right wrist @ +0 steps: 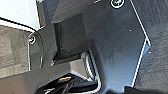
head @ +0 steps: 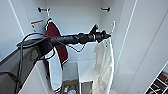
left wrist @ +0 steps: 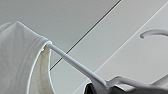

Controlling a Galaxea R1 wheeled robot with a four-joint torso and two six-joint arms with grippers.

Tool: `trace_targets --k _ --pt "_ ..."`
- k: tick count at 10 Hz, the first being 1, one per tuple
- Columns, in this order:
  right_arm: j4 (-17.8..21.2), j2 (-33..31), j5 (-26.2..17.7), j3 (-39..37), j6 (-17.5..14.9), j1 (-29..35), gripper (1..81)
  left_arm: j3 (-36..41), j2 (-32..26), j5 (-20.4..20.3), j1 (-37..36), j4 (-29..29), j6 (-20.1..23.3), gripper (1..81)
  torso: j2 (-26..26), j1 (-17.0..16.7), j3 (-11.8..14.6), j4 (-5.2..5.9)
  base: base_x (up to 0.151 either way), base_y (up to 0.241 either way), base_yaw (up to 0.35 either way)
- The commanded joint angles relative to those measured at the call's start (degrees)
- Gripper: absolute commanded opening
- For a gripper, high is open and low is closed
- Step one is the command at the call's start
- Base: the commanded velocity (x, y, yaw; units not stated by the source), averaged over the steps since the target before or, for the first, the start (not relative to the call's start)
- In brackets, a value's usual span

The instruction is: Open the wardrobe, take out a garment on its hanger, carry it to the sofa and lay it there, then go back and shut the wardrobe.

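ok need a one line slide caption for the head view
Left gripper reaches into the open wardrobe at the hanger carrying the white T-shirt, with a maroon jacket hanging alongside.

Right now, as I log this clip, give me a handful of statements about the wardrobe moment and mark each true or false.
1. The wardrobe stands open. True.
2. The left gripper is at the white hanger carrying the T-shirt. True.
3. The white T-shirt lies on a sofa. False: it hangs from its hanger at the end of the left arm, inside the open wardrobe.
4. A maroon jacket hangs inside the wardrobe, to the left of the T-shirt in the head view. True.
5. The maroon jacket is the garment at the gripper. False: the jacket hangs from its own hook, apart from the gripper.
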Motion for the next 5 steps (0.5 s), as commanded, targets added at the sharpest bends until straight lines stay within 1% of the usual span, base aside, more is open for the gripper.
trace_targets --k 1,5 --pt "-0.1 0.1 -2.7 0.3 0.0 2.0 81.1 0.3 0.0 -2.7 -11.2 1.3 0.1 1.0 0.0 0.0 0.0 0.00 -0.134 0.000 0.000" --pt "-0.2 0.2 -2.7 0.4 -0.1 2.0 81.1 0.6 -0.3 -2.7 -10.6 1.6 0.2 1.0 0.0 0.0 0.0 0.00 -0.135 0.000 0.000"
